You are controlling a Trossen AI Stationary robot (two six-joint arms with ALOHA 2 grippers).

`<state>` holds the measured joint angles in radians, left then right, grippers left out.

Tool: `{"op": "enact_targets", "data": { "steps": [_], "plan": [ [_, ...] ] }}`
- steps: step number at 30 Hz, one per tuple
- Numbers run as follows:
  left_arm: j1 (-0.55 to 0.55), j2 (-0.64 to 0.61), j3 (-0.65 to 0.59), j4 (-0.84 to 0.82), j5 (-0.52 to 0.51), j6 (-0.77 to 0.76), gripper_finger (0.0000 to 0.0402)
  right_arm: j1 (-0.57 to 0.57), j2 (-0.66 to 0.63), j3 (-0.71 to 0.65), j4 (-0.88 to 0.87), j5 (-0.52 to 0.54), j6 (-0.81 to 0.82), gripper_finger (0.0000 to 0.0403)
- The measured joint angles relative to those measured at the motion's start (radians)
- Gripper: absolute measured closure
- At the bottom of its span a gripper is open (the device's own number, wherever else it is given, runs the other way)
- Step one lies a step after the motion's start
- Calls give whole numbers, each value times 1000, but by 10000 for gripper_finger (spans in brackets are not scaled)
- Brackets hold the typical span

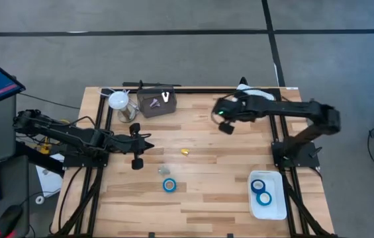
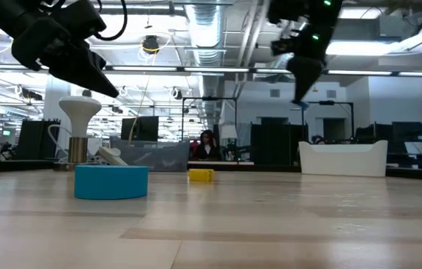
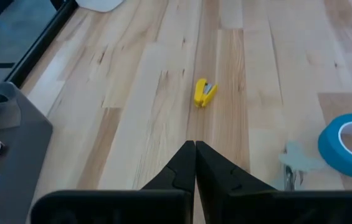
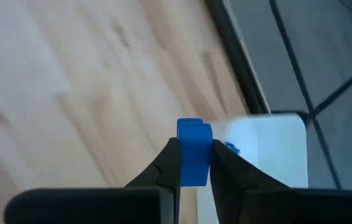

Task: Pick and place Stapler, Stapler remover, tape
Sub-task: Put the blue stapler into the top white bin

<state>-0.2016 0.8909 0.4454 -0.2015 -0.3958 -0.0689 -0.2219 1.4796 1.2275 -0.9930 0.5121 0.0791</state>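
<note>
My right gripper (image 1: 226, 127) hangs high over the table's far middle, shut on a small blue oblong item (image 4: 193, 152). Its tip shows below the fingers in the low view (image 2: 300, 103). My left gripper (image 1: 148, 144) is shut and empty above the table's left part. A small yellow stapler (image 1: 184, 152) lies on the wood ahead of it, also in the left wrist view (image 3: 204, 93). A pale stapler remover (image 1: 162, 170) and one blue tape roll (image 1: 169, 185) lie flat nearer the near edge. Two blue tape rolls (image 1: 261, 192) lie in the white tray (image 1: 276, 208). My right gripper pinches the blue item's two flat sides (image 4: 194, 168) between its two fingers. The item's end (image 4: 191, 127) sticks out past the fingertips. The fingers point down, and the item is lifted clear, high above the table.
A grey box (image 1: 155, 104) with small items stands at the far edge, with a white stand (image 1: 119, 100) to its left. The white tray sits at the near right corner. Bare wood lies between the yellow stapler and the tray. People sit in the room behind.
</note>
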Motion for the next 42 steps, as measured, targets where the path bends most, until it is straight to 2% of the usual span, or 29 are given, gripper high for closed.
{"op": "enact_targets", "data": {
  "steps": [8, 11, 14, 18, 25, 34, 38, 42],
  "plan": [
    [0, 0, 0, 4, 0, 3, 398, -206, -258, -265, 127, 9, 13, 358],
    [0, 0, 0, 10, 0, 4, 398, -299, -306, -328, 179, 2, 12, 358],
    [0, 0, 0, 14, 0, 4, 398, -385, -317, -368, 230, -55, 12, 358],
    [0, 0, 0, 17, 0, 4, 398, -474, -286, -399, 268, -125, 12, 358],
    [0, 0, 0, 22, 0, 4, 398, -557, -161, -399, 273, -149, 9, 358],
    [0, 0, 0, 24, 0, 4, 398, -572, -41, -399, 272, -183, 10, 334],
    [0, 0, 0, 24, 0, 4, 398, -563, -19, -398, 269, -227, 9, 319],
    [0, 0, 0, 24, 0, 4, 398, -542, -21, -393, 267, -224, -8, 305]
  ]
}}
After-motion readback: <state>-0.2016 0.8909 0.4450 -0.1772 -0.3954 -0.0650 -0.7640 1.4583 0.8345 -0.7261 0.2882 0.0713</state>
